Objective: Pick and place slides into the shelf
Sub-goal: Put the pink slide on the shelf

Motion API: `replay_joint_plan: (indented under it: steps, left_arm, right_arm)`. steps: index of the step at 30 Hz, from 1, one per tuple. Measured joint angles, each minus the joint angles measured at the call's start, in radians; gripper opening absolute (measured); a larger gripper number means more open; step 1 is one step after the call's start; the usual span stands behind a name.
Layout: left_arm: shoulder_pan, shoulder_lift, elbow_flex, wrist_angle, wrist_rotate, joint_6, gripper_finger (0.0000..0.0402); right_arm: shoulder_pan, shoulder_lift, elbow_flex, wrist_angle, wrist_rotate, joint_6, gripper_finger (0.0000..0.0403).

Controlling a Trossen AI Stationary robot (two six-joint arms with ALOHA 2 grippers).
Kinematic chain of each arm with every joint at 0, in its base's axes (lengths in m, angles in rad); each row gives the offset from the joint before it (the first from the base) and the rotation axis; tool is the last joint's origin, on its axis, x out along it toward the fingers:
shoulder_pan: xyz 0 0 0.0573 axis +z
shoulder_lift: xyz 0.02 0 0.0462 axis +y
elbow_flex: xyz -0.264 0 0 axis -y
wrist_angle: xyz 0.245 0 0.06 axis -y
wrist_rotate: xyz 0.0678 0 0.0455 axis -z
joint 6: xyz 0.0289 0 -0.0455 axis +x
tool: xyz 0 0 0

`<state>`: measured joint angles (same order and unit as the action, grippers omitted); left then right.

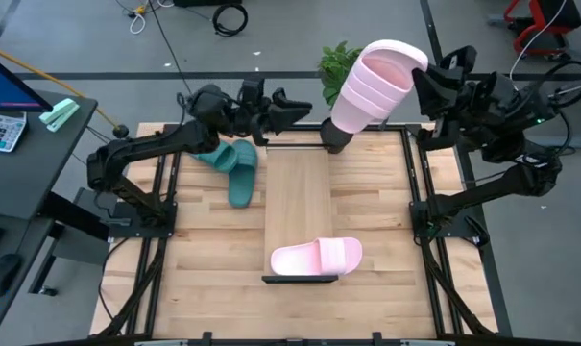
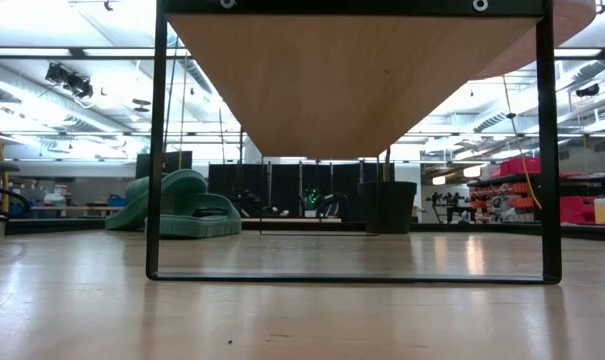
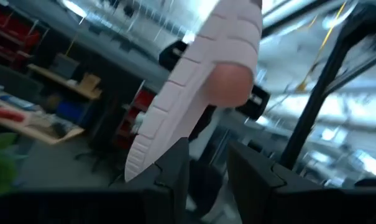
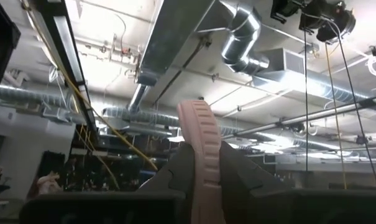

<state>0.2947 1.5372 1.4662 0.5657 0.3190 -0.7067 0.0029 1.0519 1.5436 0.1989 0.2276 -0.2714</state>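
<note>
A pink slide is pinched edge-on by the right gripper; the left gripper's fingers are spread beside it.

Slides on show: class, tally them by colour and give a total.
Pink slides: 2, one lying on the shelf at, one held up by the right gripper at
Green slides: 2
Total: 4

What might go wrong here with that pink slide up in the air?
1. The right gripper pinches the raised pink slide only by its thin edge, so it may twist or slip.
2. The left gripper sits close below that slide with open jaws; a handover could miss.
3. If dropped, it may land off the shelf, perhaps near the plant.
</note>
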Motion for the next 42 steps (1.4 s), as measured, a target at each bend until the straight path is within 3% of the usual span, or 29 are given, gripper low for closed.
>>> replay_joint_plan:
  steps: [6,16,23,42]
  left_arm:
    - [0.001,0.001,-0.107,0.197,-0.024,-0.094,0.0123]
    - [-0.006,0.001,-0.114,0.206,-0.05,0.062,0.0195]
    - [-0.006,0.001,-0.114,0.167,-0.05,0.075,0.0233]
    - [-0.024,0.001,-0.114,0.152,-0.049,0.065,0.021]
  right_arm:
    - [0.0,0.018,0.0,0.079,-0.027,0.004,0.0053]
    - [-0.009,0.087,0.0,0.146,-0.028,0.036,0.0052]
    - [-0.009,0.117,0.0,0.2,-0.028,0.046,0.0052]
    - [-0.055,0.18,0.0,0.332,-0.028,0.071,0.0049]
